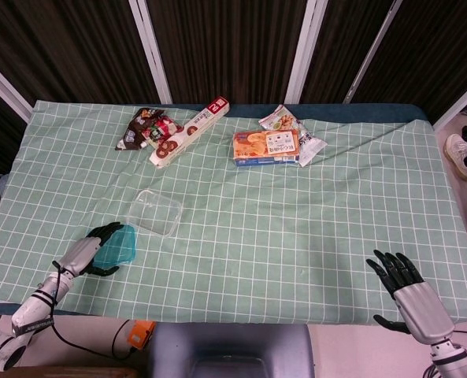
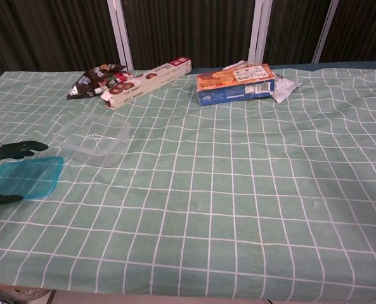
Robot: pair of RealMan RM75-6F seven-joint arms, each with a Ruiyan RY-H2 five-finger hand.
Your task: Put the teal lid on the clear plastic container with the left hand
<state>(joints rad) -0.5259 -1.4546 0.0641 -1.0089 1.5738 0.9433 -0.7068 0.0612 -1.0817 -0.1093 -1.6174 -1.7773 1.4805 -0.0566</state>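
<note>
The teal lid (image 1: 116, 245) lies flat near the bench's (image 1: 296, 228) front-left edge, just short of the clear plastic container (image 1: 155, 211). The left hand (image 1: 87, 252) straddles the lid's left edge, fingers (image 2: 23, 148) apart above and below it. The right hand (image 1: 406, 291) hangs off the front-right edge, fingers spread, holding nothing.

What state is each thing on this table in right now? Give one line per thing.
Teal lid: flat on the cloth, off the container.
Clear container: upright, open, empty.
Left hand: fingers around the lid's edge, lid not lifted.
Right hand: open, holding nothing.
Biscuit box: lying on its side.
</note>
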